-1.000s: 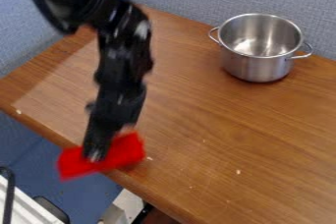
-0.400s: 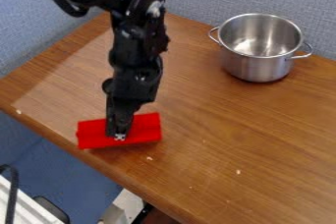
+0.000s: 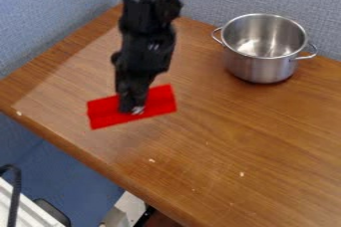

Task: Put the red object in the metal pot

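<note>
The red object [image 3: 104, 113], a flat bright red oblong, hangs slightly tilted just above the wooden table [image 3: 226, 131] near its front left part. My gripper [image 3: 134, 107] points almost straight down and is shut on the red object's middle. The black arm rises from there toward the top of the view. The metal pot [image 3: 264, 47], shiny steel with two small side handles, stands upright and empty at the back right of the table, well apart from the gripper.
The table's front edge runs diagonally from the left to the bottom middle, with a drop to the floor beyond it. A blue-grey wall backs the table.
The gripper has risen and shifted toward the table's middle, carrying the red object off the front edge area. The pot has not moved.
</note>
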You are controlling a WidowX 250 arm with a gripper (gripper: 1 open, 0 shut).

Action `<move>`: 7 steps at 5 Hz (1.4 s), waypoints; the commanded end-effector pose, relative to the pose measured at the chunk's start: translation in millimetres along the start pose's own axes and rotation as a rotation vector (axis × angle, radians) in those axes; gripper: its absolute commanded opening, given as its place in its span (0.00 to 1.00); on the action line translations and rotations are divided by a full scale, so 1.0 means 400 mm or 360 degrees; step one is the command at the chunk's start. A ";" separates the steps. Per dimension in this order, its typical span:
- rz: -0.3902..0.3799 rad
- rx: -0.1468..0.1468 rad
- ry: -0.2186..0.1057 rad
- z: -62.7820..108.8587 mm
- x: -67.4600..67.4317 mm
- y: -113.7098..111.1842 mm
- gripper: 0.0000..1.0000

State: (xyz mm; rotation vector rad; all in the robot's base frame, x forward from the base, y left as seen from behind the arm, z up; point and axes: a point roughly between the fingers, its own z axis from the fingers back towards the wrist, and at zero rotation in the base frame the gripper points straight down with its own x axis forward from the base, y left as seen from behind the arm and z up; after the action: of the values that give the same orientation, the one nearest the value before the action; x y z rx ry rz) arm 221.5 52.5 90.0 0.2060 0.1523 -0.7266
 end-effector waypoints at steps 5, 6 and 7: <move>0.0137 -0.0063 -0.0007 0.161 0.075 -0.057 0.00; 0.0161 -0.0036 -0.0020 0.197 0.088 -0.031 0.00; 0.0144 -0.0020 0.0012 0.181 0.101 0.016 0.00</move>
State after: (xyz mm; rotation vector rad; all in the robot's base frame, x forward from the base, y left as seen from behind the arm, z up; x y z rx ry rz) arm 253.9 10.6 140.3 0.1768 0.1993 -0.6368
